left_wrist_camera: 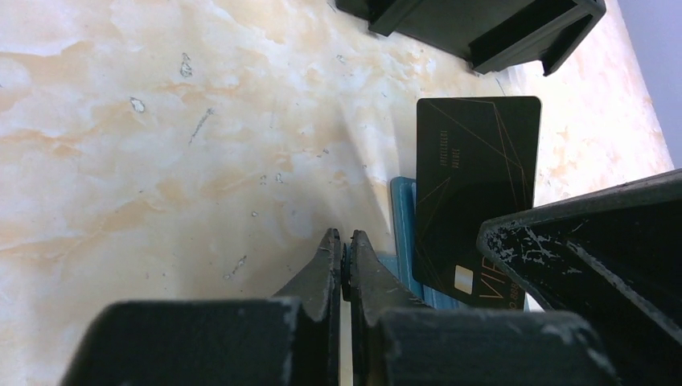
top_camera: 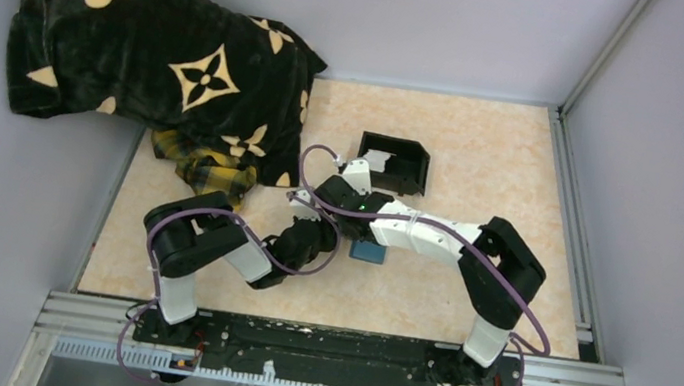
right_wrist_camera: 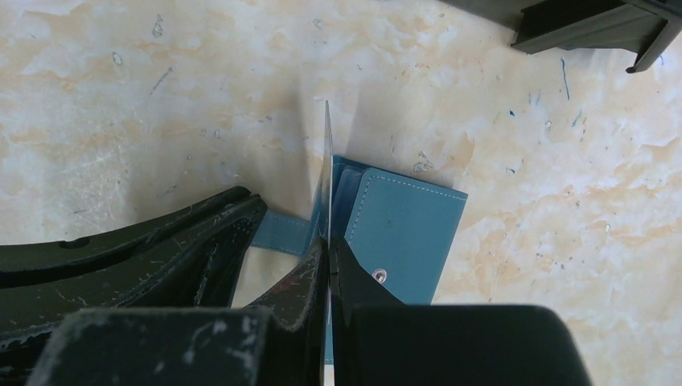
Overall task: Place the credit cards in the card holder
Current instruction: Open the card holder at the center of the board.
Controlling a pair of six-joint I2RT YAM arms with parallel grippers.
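Blue card holder, one black card.

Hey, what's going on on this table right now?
The right fingers are shut on a dark credit card, holding it upright on edge over the blue card holder lying on the table, apparently to slot it in. The left fingers are shut right beside the holder's edge; whether they pinch its flap isn't clear. A black box sits farther back.
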